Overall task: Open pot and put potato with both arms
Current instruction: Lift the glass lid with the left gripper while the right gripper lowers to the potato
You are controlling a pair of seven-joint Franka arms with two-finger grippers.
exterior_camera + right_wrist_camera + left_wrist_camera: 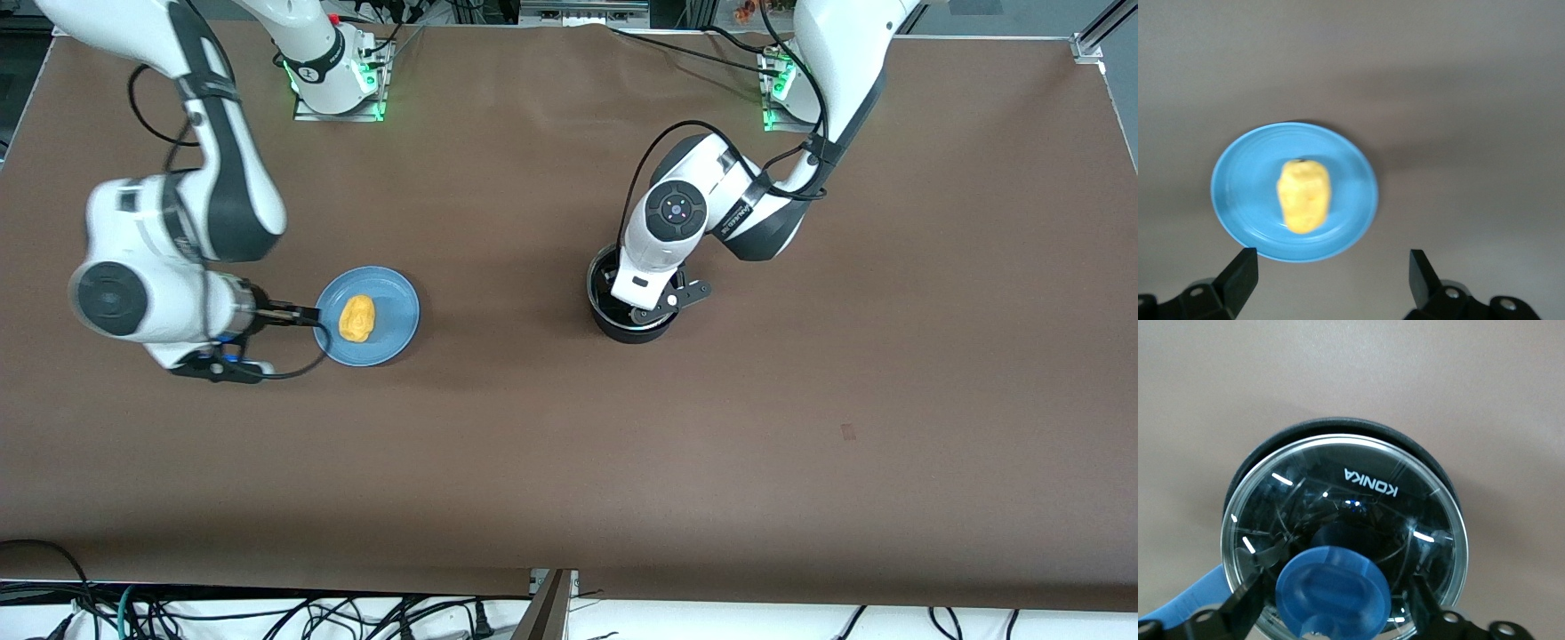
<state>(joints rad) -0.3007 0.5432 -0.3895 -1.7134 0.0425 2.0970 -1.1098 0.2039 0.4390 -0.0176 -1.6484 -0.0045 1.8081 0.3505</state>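
Front view: potato (358, 319) lies on blue plate (396, 307); right gripper (1331, 270) hovers beside it, jaws spread. Left gripper (1331, 603) straddles the pot (613, 324) lid knob (1333, 591), jaws spread.

The potato (1304, 195) lies on the blue plate (1238, 167), which rests on the brown table (1458, 100). The right gripper (1331, 277) hovers with fingers (1241, 270) spread apart.

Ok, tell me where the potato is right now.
The potato lies on the blue plate toward the right arm's end of the table, with the open right gripper hovering beside the plate.
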